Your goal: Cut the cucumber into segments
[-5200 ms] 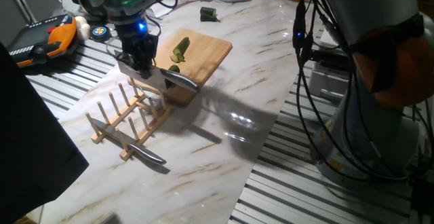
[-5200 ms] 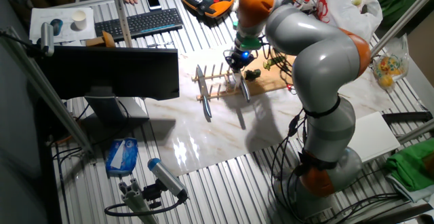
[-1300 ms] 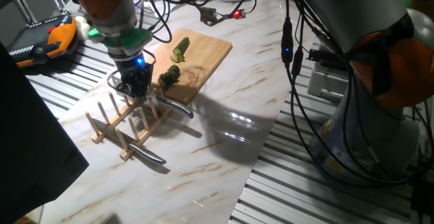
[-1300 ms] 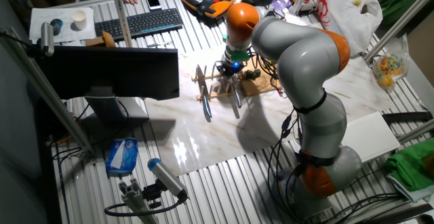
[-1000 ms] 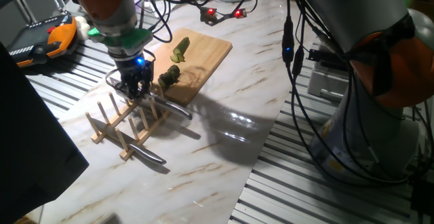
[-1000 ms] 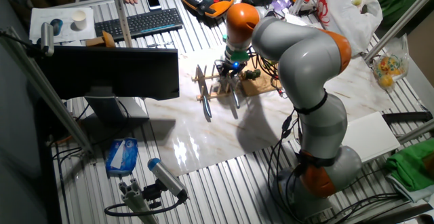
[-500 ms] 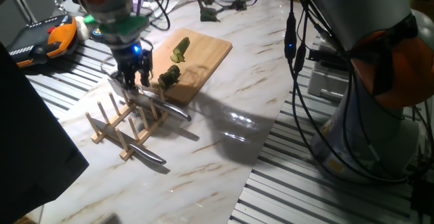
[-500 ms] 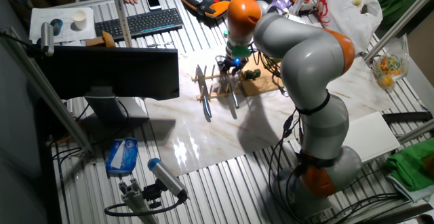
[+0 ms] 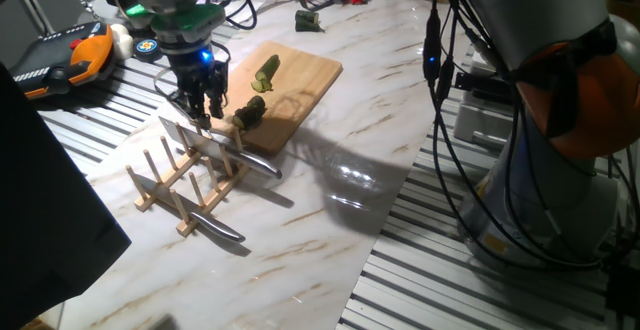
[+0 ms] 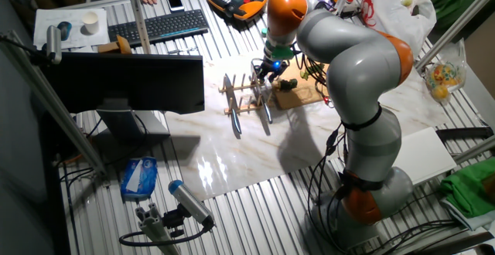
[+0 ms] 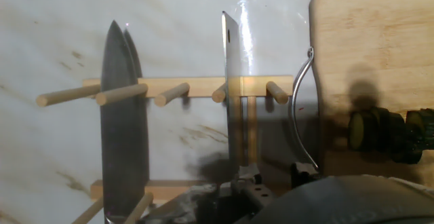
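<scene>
Dark green cucumber segments (image 9: 249,113) with pale cut faces lie on the pale wooden cutting board (image 9: 300,80) near its edge. Beside it, the wooden peg rack (image 9: 185,180) holds two steel knives (image 11: 122,115). The black two-finger gripper (image 9: 203,118) hovers above, fingers spread, empty.

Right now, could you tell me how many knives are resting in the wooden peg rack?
2. The narrower steel knife sits at the rack's outer end; the broad steel knife sits in the slot nearest the pale wooden cutting board. None appears hidden.

Bright overhead light, glare on marble table (image 9: 350,175), soft shadows
</scene>
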